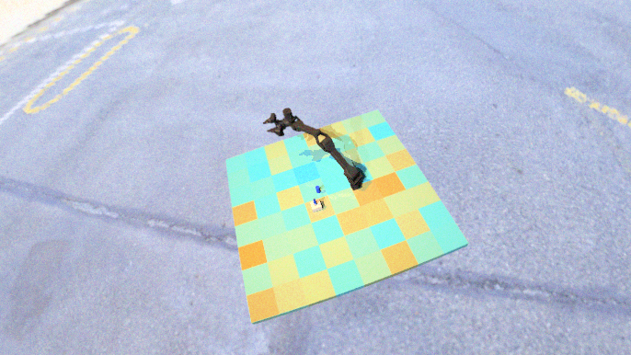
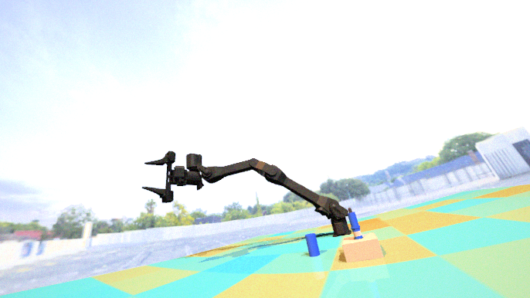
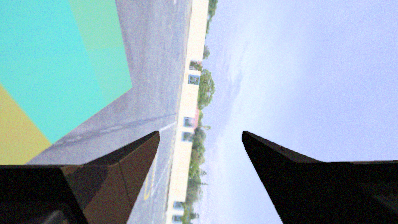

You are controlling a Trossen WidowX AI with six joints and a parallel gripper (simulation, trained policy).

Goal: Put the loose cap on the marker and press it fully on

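The holder block [image 1: 318,209] [image 2: 363,248] is pale and sits on the table [image 1: 317,257] [image 2: 456,235]. The marker [image 1: 315,201] [image 2: 354,221] stands in it, blue with a dark tip on top and no cap over the tip. The blue cap [image 1: 317,188] [image 2: 312,245] stands upright on the table beside the block, apart from it. My gripper [image 1: 266,126] [image 2: 144,175] [image 3: 201,135] is open and empty, one finger above the other in the exterior view. It is high up and far from cap and marker, which do not show in the wrist view.
The dark arm [image 1: 338,157] [image 2: 297,187] reaches from its base on the table out towards the table's far edge. The table top is a patchwork of turquoise, green and orange squares. Grey pavement lies around it, with walls and trees beyond.
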